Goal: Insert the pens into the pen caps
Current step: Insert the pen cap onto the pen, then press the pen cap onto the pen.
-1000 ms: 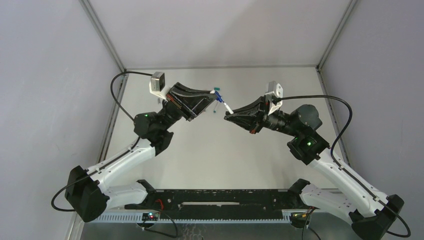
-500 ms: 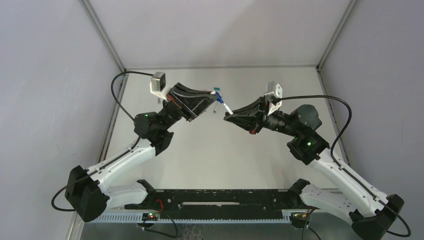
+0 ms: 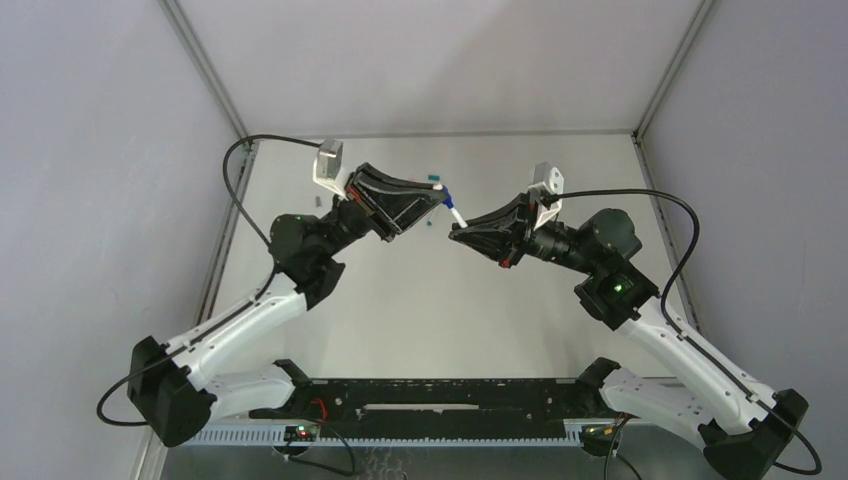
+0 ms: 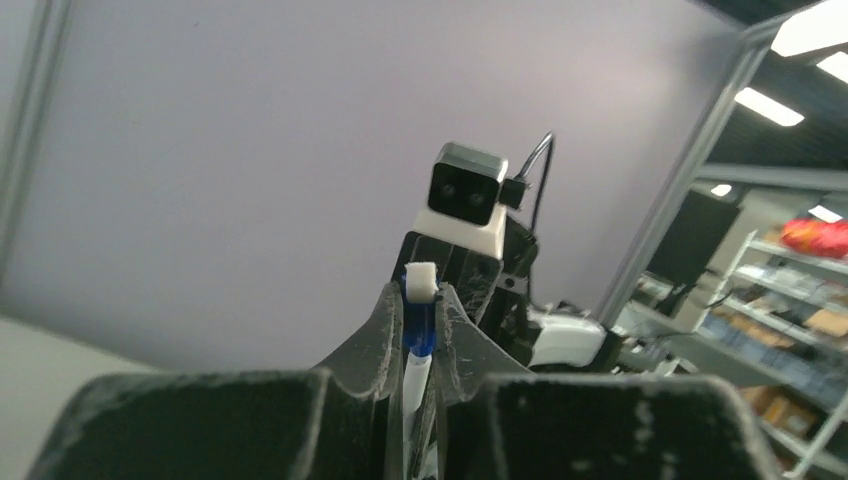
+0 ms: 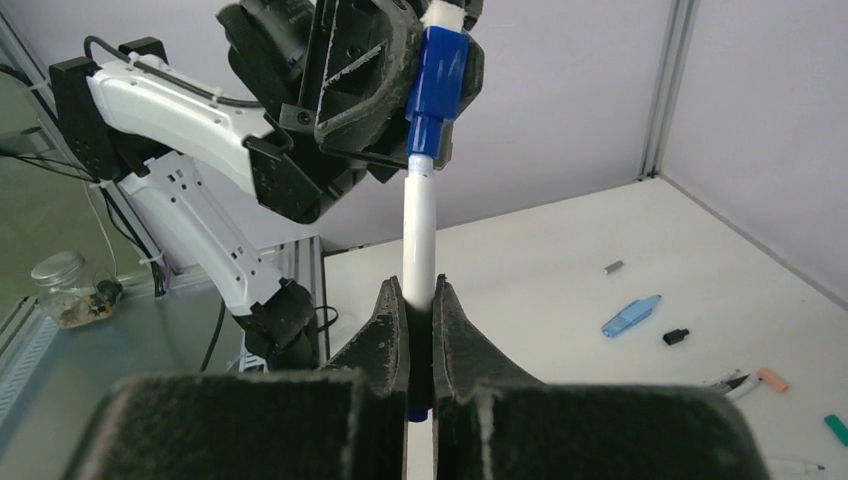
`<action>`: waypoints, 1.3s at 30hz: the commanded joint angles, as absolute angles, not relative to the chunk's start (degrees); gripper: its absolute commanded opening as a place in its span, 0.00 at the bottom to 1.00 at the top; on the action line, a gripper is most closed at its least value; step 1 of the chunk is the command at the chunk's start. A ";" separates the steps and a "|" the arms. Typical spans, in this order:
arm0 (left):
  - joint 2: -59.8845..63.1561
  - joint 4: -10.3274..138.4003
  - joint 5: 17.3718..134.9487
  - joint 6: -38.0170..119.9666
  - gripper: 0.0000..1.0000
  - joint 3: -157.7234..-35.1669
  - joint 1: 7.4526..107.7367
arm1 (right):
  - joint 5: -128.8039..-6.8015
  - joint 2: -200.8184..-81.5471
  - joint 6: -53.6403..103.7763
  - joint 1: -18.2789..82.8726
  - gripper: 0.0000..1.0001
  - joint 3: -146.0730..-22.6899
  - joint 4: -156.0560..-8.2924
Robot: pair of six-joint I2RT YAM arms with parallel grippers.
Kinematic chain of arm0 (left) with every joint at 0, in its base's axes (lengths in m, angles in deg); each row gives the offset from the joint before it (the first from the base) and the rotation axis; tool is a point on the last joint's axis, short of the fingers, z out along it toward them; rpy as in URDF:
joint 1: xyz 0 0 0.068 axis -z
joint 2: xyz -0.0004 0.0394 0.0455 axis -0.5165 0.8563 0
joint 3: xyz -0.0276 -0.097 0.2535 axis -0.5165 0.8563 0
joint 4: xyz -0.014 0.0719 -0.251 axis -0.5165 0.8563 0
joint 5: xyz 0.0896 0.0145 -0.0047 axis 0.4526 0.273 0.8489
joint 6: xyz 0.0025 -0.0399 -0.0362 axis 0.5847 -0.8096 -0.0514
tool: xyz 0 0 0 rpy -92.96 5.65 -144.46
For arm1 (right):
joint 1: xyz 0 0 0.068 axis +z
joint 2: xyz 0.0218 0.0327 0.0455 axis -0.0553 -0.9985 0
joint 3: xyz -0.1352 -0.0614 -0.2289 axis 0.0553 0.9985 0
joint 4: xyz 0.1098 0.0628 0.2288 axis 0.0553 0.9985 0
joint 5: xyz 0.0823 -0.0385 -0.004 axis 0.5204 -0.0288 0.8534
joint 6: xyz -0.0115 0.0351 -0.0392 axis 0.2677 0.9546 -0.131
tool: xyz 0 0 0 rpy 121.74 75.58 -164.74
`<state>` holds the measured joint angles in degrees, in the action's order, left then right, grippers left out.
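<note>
Above the far middle of the table (image 3: 430,300), the right gripper (image 5: 420,300) is pinching the white pen (image 5: 419,235), its tip in the blue cap (image 5: 437,75) that the left gripper (image 4: 420,297) is clamping; a tilted push is probably risking a slip.

I see a white tabletop (image 3: 440,300), grey enclosure walls (image 3: 100,150), a glass jar (image 5: 62,288) off-table, and storage shelves (image 4: 790,320) in the background.

Surfaces: pen (image 5: 418,235) barrel glossy white plastic; blue cap (image 5: 438,85) smooth plastic; right gripper (image 5: 418,298) matt black, scuffed; table (image 5: 560,270) matt.
</note>
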<state>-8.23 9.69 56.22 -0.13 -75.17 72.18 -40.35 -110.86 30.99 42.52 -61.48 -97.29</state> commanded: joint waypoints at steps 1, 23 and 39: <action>-11.44 33.75 53.11 14.91 0.00 -80.71 73.02 | -39.50 -110.12 30.40 43.03 0.00 -61.48 -98.47; -6.85 51.64 49.78 23.80 0.00 -83.64 78.05 | -38.57 -113.43 29.42 38.65 0.00 -63.31 -116.24; -4.75 57.63 41.99 24.88 0.00 -78.29 75.15 | -25.56 -118.02 42.06 35.68 0.00 -69.89 -125.31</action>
